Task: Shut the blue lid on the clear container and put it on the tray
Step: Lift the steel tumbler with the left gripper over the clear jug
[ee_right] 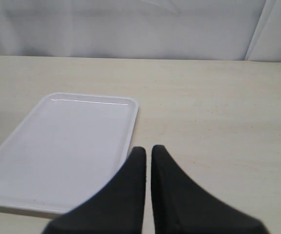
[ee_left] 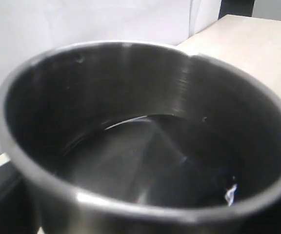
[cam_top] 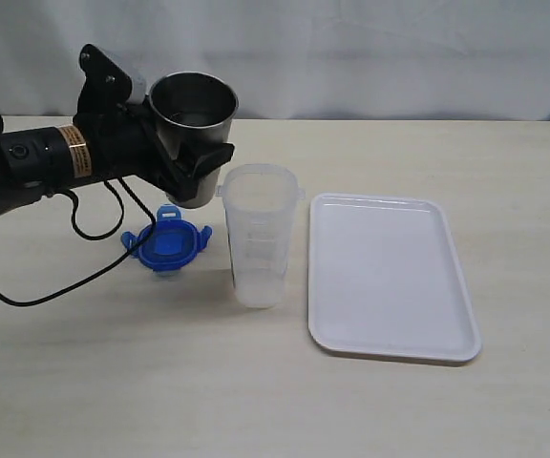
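Observation:
The clear container stands upright and open-topped in the middle of the table. The blue lid lies flat on the table to its left, flaps spread. The white tray sits to the container's right and shows in the right wrist view too. My left gripper is shut on a grey steel cup, held in the air just left of the container's rim; the cup fills the left wrist view. My right gripper is shut and holds nothing, held up well back from the tray.
A black cable loops over the table under the left arm, near the lid. A white curtain hangs behind the table's far edge.

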`<state>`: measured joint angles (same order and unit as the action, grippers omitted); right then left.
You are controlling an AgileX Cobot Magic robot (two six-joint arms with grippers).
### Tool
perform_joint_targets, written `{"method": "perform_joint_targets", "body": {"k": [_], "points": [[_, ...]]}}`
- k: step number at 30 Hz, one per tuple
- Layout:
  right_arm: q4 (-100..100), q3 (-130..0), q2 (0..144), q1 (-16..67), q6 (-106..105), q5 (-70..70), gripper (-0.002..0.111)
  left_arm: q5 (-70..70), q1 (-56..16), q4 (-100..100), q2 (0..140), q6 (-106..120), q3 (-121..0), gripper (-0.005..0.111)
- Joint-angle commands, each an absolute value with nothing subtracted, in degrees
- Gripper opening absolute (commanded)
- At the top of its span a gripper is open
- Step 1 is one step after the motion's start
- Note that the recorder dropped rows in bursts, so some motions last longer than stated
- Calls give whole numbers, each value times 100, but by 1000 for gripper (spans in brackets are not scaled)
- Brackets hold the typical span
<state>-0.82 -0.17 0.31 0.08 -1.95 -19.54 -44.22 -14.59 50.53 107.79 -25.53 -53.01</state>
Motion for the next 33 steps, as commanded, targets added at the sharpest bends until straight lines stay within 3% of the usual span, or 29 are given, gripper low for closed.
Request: {"method": "perform_joint_targets", "body": {"k": [1,33], "points": [[-105,0,0,12,-163,-1964,5,-4877,-1469,5127,10666,-2355,-5407,0],[-105,0,0,12,-163,-1964,5,-5048,-1469,4863,10666,-1696,-5407,0]]}}
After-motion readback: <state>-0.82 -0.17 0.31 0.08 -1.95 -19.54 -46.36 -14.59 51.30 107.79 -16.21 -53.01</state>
